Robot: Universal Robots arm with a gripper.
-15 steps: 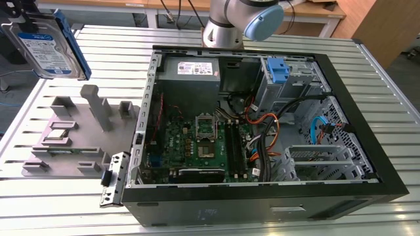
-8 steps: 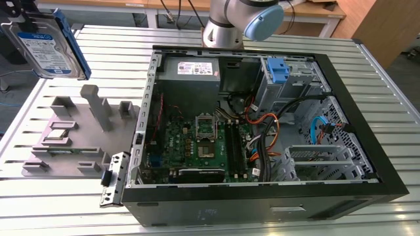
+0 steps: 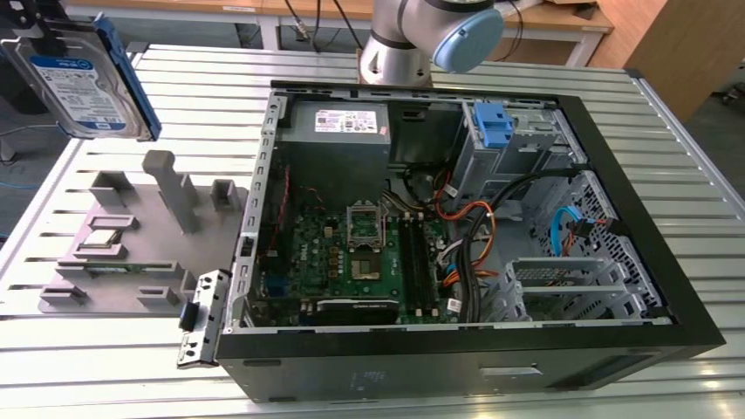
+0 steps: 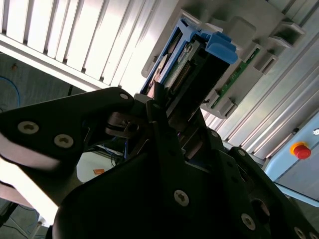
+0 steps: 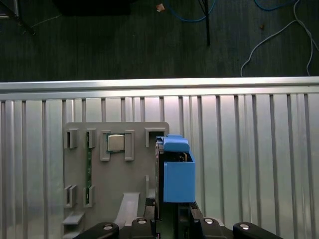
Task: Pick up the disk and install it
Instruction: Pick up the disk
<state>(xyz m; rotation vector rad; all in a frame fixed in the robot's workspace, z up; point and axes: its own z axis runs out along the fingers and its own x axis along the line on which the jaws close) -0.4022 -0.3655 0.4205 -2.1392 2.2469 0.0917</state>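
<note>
The disk, silver with a blue-and-white label and a blue bracket along its edge, hangs upright in the air at the exterior view's far left. My gripper is shut on its top end. It hovers well above the grey holder block on the slatted table. In the second wrist view the gripper clamps the disk, whose blue tab points away from me. In the first wrist view the disk's blue bracket stands out from the gripper, over the holder's edge.
An open computer case lies on the table to the exterior view's right of the holder. Inside are a motherboard, a grey power-supply box, cables and a drive bay with a lone blue bracket. The arm's base stands behind the case.
</note>
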